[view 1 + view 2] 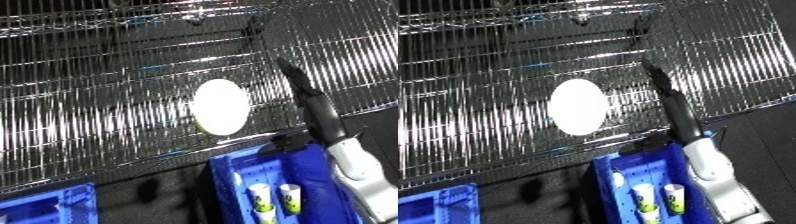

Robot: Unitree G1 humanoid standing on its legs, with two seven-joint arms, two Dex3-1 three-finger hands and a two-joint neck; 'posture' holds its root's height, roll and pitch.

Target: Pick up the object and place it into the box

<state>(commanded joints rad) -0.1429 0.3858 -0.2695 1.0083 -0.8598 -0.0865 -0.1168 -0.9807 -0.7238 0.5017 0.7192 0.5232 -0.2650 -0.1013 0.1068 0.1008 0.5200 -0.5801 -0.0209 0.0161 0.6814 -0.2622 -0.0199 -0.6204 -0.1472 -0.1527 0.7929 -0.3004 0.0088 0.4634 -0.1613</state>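
Left eye view first: the right hand is stretched up and away from its white forearm, black fingers straight and pressed together into one long blade, lying over the wire shelf and holding nothing. The fingertips point toward the upper left, and whether they actually touch the wires is impossible to tell. Just to the left of the hand, a little below its fingertips, sits the white oval object, flat on the shelf grid and apart from the fingers, with a strip of bare wire between them. Below the hand, right by the wrist, there's the blue bin, and inside it three small white cups with yellow-green markings stand, two side by side and one at the picture's bottom edge. Far to the lower left of the hand, a second blue bin pokes in at the corner. Now the right eye view: same scene shifted left, so the white object sits nearer the middle and the hand shows more of the shelf to its right, including the shelf's right edge and dark floor past it. This view also catches another white item in the bin, left of the cups. The left hand shows in neither view.
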